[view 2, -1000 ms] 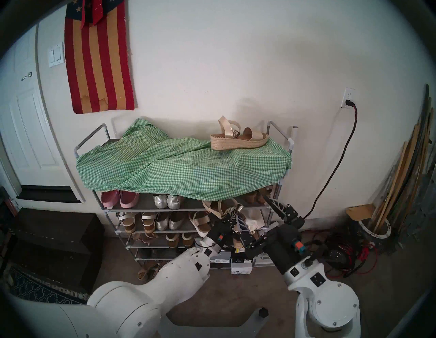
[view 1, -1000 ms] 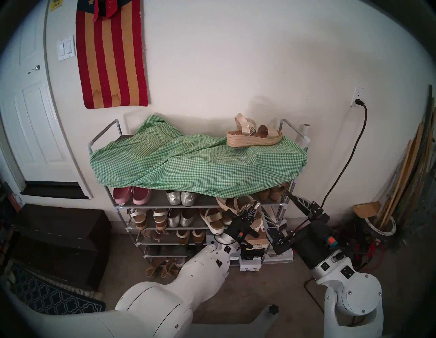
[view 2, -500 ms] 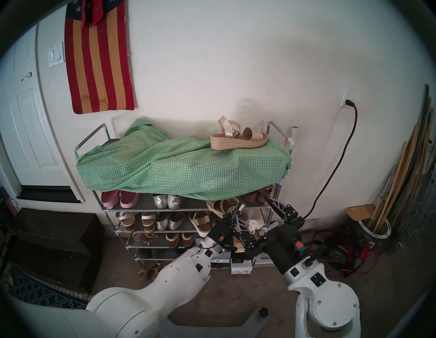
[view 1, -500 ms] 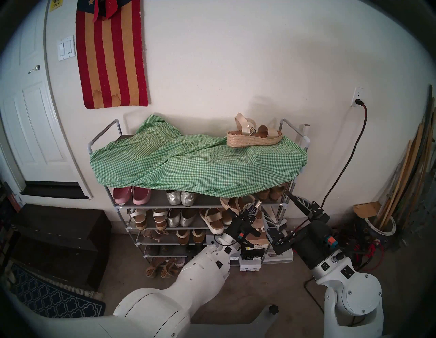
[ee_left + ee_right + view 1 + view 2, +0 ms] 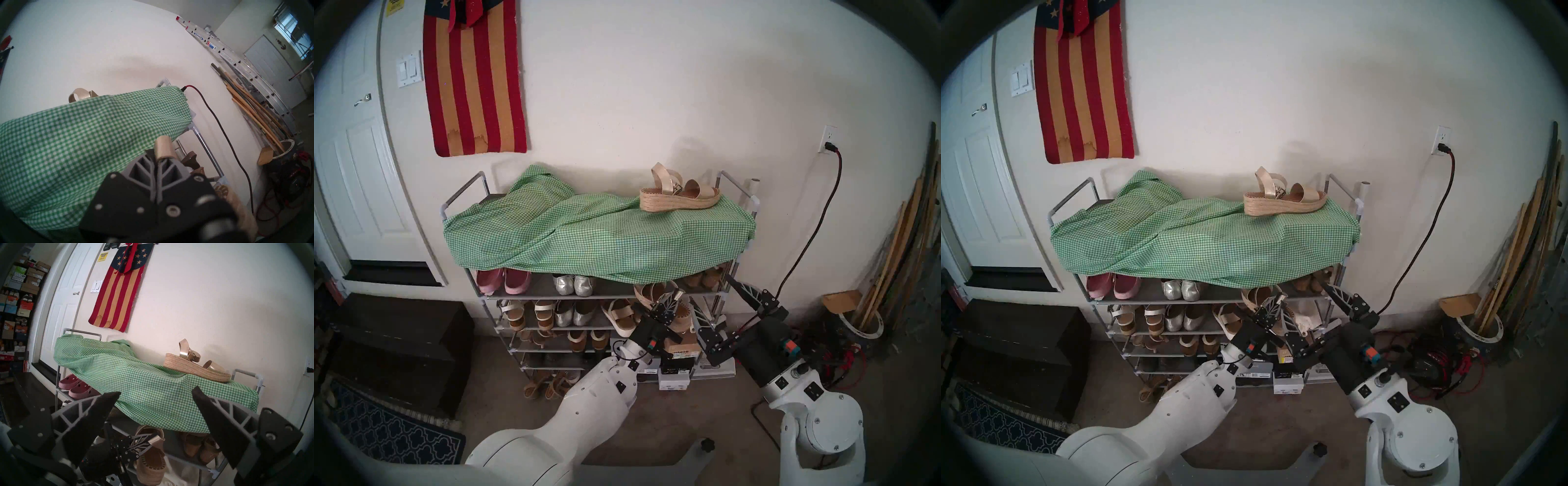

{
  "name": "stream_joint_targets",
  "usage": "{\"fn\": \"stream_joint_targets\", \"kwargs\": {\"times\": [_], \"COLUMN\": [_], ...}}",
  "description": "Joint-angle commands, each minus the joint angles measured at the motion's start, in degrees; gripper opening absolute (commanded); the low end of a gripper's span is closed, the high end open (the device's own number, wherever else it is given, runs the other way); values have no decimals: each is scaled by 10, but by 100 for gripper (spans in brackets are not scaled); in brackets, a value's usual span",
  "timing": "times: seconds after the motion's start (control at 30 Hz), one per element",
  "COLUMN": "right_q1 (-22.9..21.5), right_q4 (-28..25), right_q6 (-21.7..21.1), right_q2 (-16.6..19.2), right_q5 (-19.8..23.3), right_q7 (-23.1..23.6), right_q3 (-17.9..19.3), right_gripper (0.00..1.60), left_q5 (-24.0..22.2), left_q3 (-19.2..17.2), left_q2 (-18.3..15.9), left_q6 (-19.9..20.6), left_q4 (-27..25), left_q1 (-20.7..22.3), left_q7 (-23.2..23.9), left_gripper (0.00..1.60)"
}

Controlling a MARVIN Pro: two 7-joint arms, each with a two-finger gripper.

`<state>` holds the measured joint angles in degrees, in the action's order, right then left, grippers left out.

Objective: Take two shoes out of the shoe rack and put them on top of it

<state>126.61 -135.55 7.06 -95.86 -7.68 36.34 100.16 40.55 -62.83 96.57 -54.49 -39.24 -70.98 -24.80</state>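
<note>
Shifted left and drawn back a little from the rack (image 5: 734, 271) since a second ago: left claw (image 5: 674, 298), with the second sandal (image 5: 653, 293) tipped up further, sole now hanging toward the floor. Clamped tight on that sandal's pale ankle strap (image 5: 164, 150), seen pinched between the closed fingers in the left wrist view. Waiting just right of it, right claw (image 5: 156, 395), spread wide and holding nothing. Already up top, first sandal (image 5: 678, 198), resting on the green checked cloth (image 5: 585, 234) near the right rail. Step in hand, by the look of it: pulling the second sandal clear of the upper shelf, half out and still under the cloth's hanging edge. Next, probably: back out far enough to miss the cloth, lift above the top, set down left of its mate. Strap-only grip, so likely swing; slow travel advisable.
</note>
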Motion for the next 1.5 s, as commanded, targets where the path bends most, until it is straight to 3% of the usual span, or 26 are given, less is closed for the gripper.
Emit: {"fn": "stream_joint_targets", "kwargs": {"times": [0.0, 0.53, 1.03, 1.47], "right_q1": [0, 0, 0, 0], "right_q4": [0, 0, 0, 0], "right_q6": [0, 0, 1, 1], "right_q2": [0, 0, 0, 1], "right_q5": [0, 1, 1, 2], "right_q7": [0, 0, 0, 1], "right_q3": [-1, -1, -1, -1], "right_gripper": [160, 160, 160, 160], "left_q5": [-6, -23, -36, -52], "left_q3": [6, -2, -52, -57], "left_q2": [-12, -65, -131, -177], "left_q6": [-5, -5, -5, -5], "left_q4": [-62, -189, -302, -397], "left_q1": [-25, -63, -82, -156], "left_q7": [-3, -23, -38, -24], "left_gripper": [0, 0, 0, 0]}}
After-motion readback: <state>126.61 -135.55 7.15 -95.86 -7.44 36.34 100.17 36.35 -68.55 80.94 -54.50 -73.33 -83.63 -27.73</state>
